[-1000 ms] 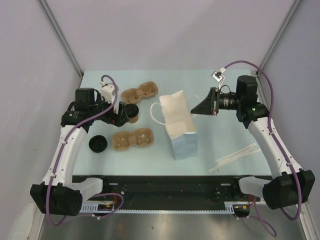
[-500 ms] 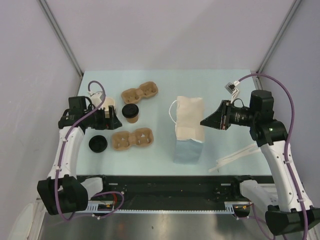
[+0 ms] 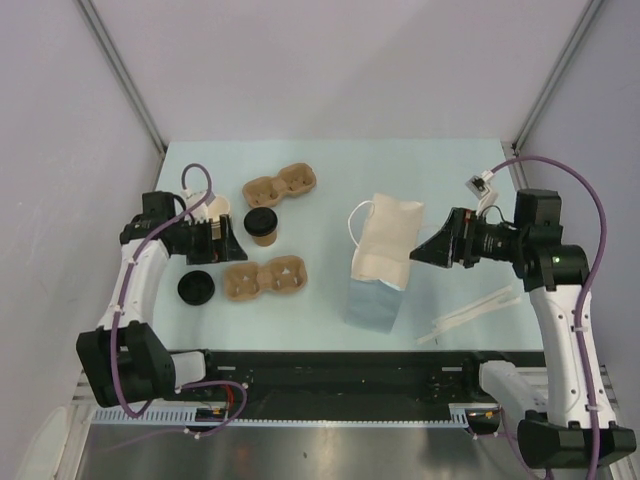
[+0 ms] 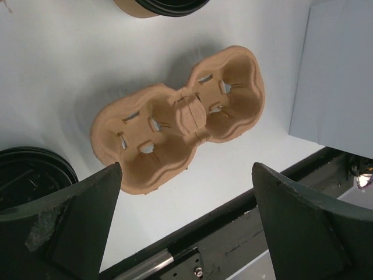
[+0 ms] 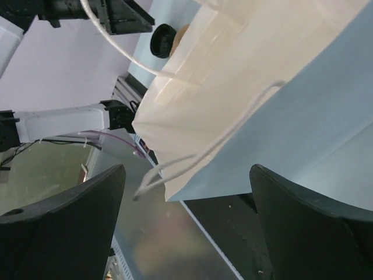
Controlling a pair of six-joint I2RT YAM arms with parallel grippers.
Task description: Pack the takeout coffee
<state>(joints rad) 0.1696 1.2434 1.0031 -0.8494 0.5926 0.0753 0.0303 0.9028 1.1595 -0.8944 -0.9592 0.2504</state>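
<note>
The takeout coffee [image 3: 262, 226], a small brown cup with a black lid, stands upright left of centre. Only its lidded top edge [image 4: 158, 4] shows in the left wrist view. My left gripper [image 3: 228, 246] is open just left of the cup, apart from it, with nothing between its fingers [image 4: 186, 224]. The blue paper bag [image 3: 378, 295] stands at centre, its cream mouth [image 3: 386, 238] leaning right. My right gripper [image 3: 420, 254] is open beside the bag's right edge. In the right wrist view the bag [image 5: 274, 99] and its white handle [image 5: 198, 156] hang just beyond the open fingers [image 5: 186, 219].
Two brown pulp cup carriers lie near the cup, one behind [image 3: 280, 186] and one in front [image 3: 264, 278], [image 4: 178, 119]. A loose black lid [image 3: 196, 288] sits front left. A lidless cup [image 3: 214, 206] is partly hidden behind the left arm. Pale stirrer sticks [image 3: 470, 314] lie front right.
My right gripper opened and let go of the bag's right handle after drawing it rightward. My left gripper came down beside the coffee cup, which stayed upright.
</note>
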